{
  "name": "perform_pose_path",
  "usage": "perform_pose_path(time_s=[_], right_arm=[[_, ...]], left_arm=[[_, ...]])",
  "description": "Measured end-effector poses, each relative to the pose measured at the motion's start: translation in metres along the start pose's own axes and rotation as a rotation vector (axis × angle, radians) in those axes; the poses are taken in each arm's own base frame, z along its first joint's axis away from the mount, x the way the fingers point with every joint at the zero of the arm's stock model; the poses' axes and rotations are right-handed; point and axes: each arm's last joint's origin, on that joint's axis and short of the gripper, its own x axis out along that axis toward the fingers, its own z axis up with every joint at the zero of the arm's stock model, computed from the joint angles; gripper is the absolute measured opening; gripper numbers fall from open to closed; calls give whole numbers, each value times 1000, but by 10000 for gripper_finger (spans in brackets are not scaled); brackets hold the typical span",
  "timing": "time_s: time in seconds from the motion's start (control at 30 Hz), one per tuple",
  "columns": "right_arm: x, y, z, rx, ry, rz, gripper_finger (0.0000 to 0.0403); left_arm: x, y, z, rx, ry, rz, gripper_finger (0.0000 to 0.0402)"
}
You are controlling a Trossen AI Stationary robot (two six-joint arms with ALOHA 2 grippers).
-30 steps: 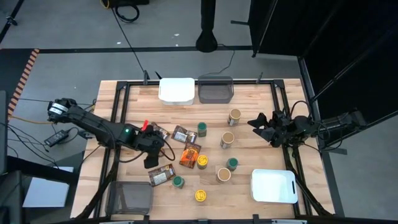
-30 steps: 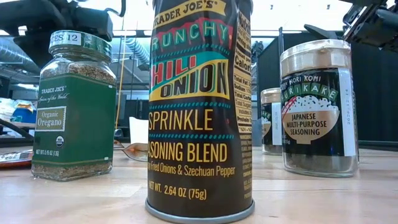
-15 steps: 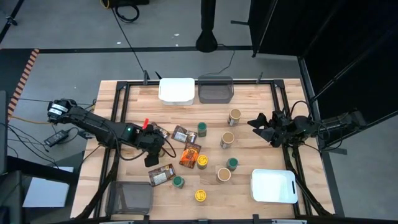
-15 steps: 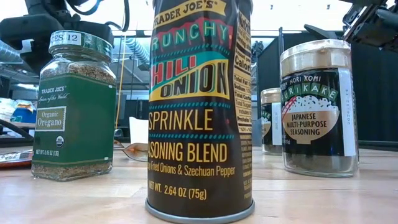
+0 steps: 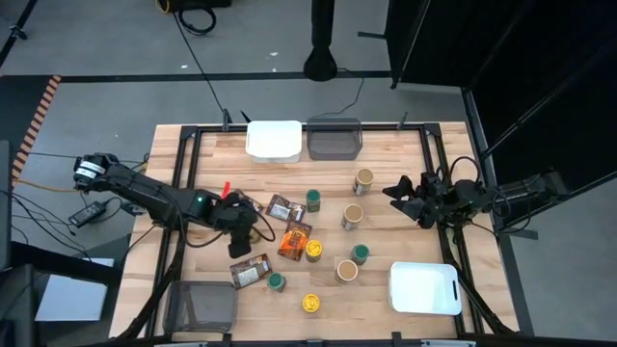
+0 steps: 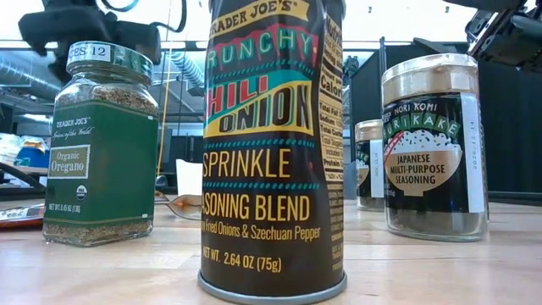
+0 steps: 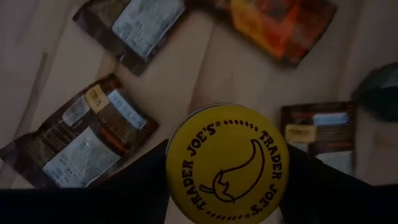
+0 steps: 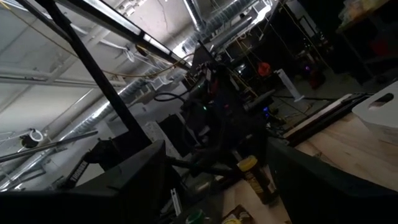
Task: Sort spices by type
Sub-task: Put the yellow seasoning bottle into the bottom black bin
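My left gripper (image 5: pixel 237 241) is over the table's left middle, shut on a jar with a yellow lid (image 7: pixel 227 163). Below it lie brown packets (image 7: pixel 78 140) (image 7: pixel 134 25) and an orange packet (image 5: pixel 294 239), flat on the wood. Jars with tan lids (image 5: pixel 363 180) (image 5: pixel 352 216), green lids (image 5: pixel 313 200) (image 5: pixel 276 281) and yellow lids (image 5: pixel 313 250) (image 5: pixel 310 303) stand upright in the middle. My right gripper (image 5: pixel 400 193) hangs open above the table's right side, beside the tan-lidded jars. In the high view the held jar is hidden by the gripper. My left gripper pinches the jar between its two fingers (image 7: pixel 146 180), one on each side just below the yellow lid's rim (image 7: pixel 174 163). The fingers come from above, pointing down. The jar sits upright with its lid facing the wrist camera and still stands on the table among the packets.
A white tray (image 5: pixel 273 139) and a grey tray (image 5: pixel 334 139) sit at the far edge. Another white tray (image 5: pixel 425 288) is at the near right and a grey one (image 5: pixel 201 306) at the near left. In the low view a tall dark jar (image 6: pixel 271 152) fills the foreground.
My left gripper, having just closed on the jar, has drifted slightly toward the table's right. In the low view it sits at the same height now as half a second ago. The right arm has kept still.
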Motion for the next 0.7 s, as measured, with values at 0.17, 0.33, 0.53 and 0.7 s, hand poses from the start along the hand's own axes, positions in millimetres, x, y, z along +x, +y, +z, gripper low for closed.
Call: perform_pose_path(time_s=[0.17, 0.33, 0.53, 0.7], right_arm=[[0, 0, 0, 0, 0, 0, 287], [0, 0, 0, -1, 0, 0, 287], [0, 0, 0, -2, 0, -1, 287], [0, 0, -1, -4, 7, -5, 287]], left_arm=[[-22, -7, 15, -52, 1, -64, 223], [-58, -14, 25, -122, 73, -119, 224], [-102, -36, 28, -181, 68, -204, 224], [-122, -57, 13, -344, 40, -211, 225]])
